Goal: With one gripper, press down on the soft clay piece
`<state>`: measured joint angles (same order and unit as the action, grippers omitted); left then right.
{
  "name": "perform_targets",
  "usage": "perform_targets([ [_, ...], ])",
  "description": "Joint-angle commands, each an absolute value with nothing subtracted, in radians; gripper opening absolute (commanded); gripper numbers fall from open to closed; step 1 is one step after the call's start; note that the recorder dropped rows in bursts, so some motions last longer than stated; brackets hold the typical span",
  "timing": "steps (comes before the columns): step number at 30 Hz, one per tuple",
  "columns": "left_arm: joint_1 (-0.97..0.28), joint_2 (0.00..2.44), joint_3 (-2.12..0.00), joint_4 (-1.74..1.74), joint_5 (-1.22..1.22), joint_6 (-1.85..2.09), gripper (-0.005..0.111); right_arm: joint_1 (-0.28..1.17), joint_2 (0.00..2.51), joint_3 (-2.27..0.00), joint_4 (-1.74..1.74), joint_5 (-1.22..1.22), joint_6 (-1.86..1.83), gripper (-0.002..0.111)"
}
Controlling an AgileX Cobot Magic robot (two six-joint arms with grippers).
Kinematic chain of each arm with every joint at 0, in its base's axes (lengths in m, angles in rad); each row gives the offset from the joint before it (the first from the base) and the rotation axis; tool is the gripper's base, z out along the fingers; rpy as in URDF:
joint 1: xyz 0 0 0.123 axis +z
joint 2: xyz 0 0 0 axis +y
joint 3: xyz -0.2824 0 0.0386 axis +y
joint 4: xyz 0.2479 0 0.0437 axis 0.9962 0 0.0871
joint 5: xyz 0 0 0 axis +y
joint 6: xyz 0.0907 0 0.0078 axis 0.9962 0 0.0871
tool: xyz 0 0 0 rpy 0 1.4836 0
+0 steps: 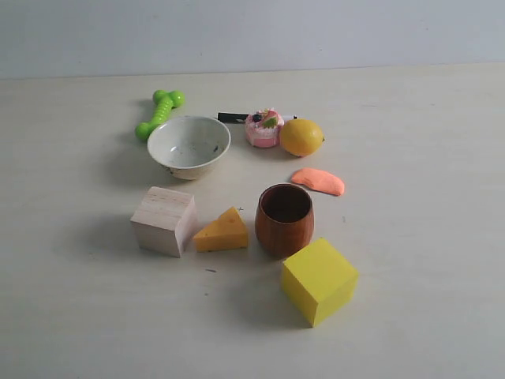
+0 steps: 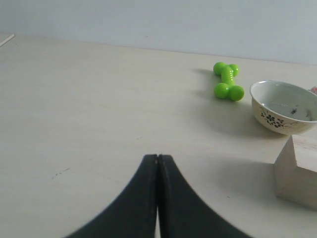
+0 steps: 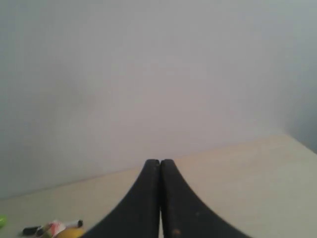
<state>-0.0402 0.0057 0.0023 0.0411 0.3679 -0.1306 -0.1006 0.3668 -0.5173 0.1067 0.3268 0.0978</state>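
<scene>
The soft clay piece (image 1: 318, 181), a flat salmon-orange blob, lies on the table right of centre, between the lemon (image 1: 301, 136) and the brown wooden cup (image 1: 284, 219). Neither arm shows in the exterior view. My left gripper (image 2: 157, 157) is shut with nothing in it, above bare table well away from the clay. My right gripper (image 3: 160, 162) is also shut and empty, facing the back wall. The clay is out of both wrist views.
A white bowl (image 1: 189, 146), green dumbbell toy (image 1: 159, 114), pink cake toy (image 1: 263, 128) and black marker (image 1: 232, 118) sit at the back. A pale wooden cube (image 1: 163, 220), cheese wedge (image 1: 222, 231) and yellow cube (image 1: 319, 280) stand in front.
</scene>
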Motion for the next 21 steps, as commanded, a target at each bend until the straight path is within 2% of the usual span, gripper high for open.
perform_targets([
  [1, -0.048, 0.0, 0.0, 0.037, 0.36, -0.133, 0.0, -0.105, 0.507, -0.666, 0.316, 0.519, -0.067, 0.0],
  [5, -0.048, 0.0, 0.0, 0.037, 0.36, -0.133, 0.0, -0.105, 0.606, -0.756, 0.606, 0.531, -0.428, 0.0],
  [8, -0.048, 0.0, 0.0, 0.037, 0.36, -0.133, 0.0, -0.105, 0.687, -0.818, 0.775, 0.611, -0.563, 0.0],
  [17, -0.048, 0.0, 0.0, 0.037, 0.36, -0.133, 0.0, -0.1, 1.007, -1.005, 0.763, 0.862, -0.415, 0.0],
  [21, -0.048, 0.0, 0.0, 0.037, 0.36, -0.133, 0.0, -0.029, 1.119, -1.075, 0.663, 0.887, -0.309, 0.0],
])
